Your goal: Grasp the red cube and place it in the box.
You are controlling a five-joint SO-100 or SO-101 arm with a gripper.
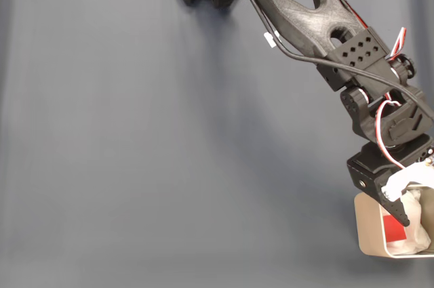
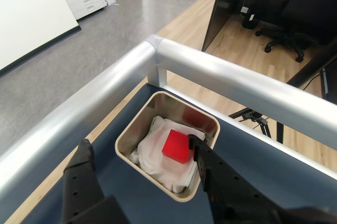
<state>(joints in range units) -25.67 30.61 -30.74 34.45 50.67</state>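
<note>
Right now my gripper is spread wide with nothing between the fingers, hanging over the box in the wrist view. Left finger sits at about 7 o'clock of the box, off its rim; right finger comes in at about 4 o'clock, its tip overlapping the rim just beside the red cube. Red cube lies inside the box on the white wadding, toward the 3 o'clock side, tilted a bit, free of both fingers as far as I can tell. Box sits on the dark blue table, tucked in the corner of a silver rail.

Fixed view: gripper is at 4 o'clock of the frame, over the box; red cube shows beside the black fingertip. My arm runs up toward 12 o'clock across the grey-blue table.
</note>
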